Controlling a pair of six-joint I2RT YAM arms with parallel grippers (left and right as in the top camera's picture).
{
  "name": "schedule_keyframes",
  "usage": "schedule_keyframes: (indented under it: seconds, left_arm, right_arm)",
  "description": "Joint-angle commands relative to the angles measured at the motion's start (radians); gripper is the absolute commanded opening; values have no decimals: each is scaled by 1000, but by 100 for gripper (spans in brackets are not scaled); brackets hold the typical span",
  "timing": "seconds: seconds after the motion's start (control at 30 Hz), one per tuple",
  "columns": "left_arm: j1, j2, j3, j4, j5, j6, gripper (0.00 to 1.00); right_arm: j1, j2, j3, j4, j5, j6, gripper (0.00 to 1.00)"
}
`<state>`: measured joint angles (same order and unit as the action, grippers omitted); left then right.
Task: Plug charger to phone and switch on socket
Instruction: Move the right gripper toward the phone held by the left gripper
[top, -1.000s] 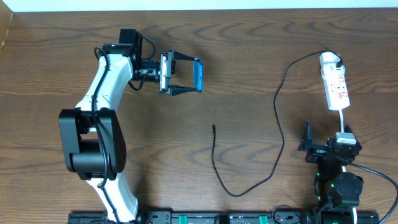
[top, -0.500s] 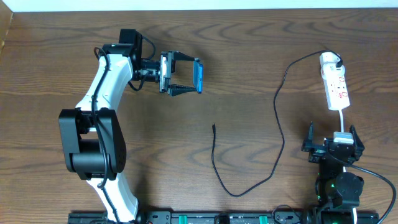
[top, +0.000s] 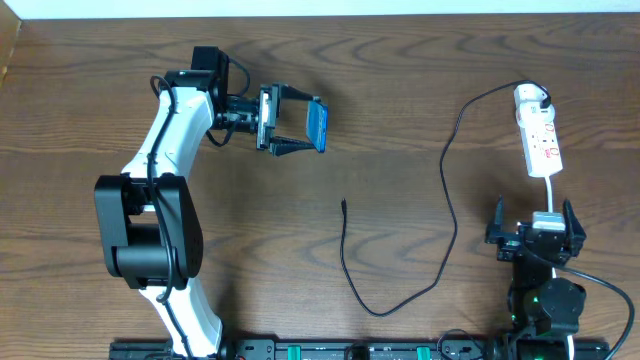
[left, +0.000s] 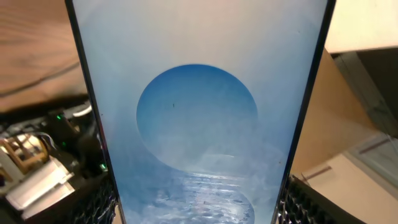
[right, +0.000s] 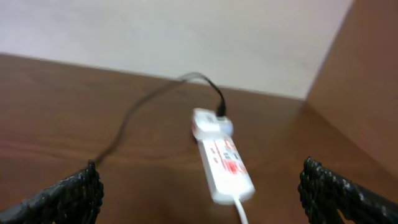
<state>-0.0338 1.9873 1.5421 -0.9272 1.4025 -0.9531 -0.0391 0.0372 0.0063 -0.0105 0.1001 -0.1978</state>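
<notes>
Dark wood table (top: 400, 60), pale wall (right: 186, 37) along the far edge.

- Left gripper (top: 305, 124), far left-centre: jaws pinch the phone (top: 318, 123) by its long edges. It looks lifted, screen turned on edge.
- Charger (top: 446, 215): one end sits at the white plug (top: 530, 95) in the socket (top: 540, 140), far right. The cable runs nearward and loops. Its connector tip (top: 343, 204) lies loose mid-table, well apart from the phone.
- Right gripper (top: 532, 222), near right, just nearer than the socket's cord end: jaws spread wide, empty.

Progress, as I judge it: phone in hand, tip not yet plugged in, and nothing is touching the switch. Joining tip to phone and pressing the switch remain.

Views:
- Overhead alone gives the full layout and cable run.
- Left wrist shows mostly the blue screen between the finger pads (left: 99, 205), which confirms the grip.
- Right wrist looks along the table at the socket's red markings. It is blurred, so I cannot tell the switch position.
</notes>
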Motion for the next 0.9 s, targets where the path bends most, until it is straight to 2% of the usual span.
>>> schedule_keyframes:
  seconds: [0.0,0.1,0.23,0.33,0.57,0.87]
  left_arm:
    - [2,-33,-5,21,-17,56,7]
    - [2,-33,-5,34,-17,63,7]
    - [2,-33,-5,65,-17,62,7]
    - [1,-33,-5,66,-17,62,7]
    - [2,-33,-5,93,-17,50,7]
    - [1,-50,-5,114,-65,13,8]
  right_arm:
    - [-3,-3,-1,51,-113,11,99]
    - [-3,-3,-1,130,-118,187,99]
    - [-3,-3,0,222,-118,505,99]
    - [-3,-3,20,202,-138,663,99]
    - [-3,87,158,-15,-211,710,99]
    - [-3,478,495,-184,-356,710,99]
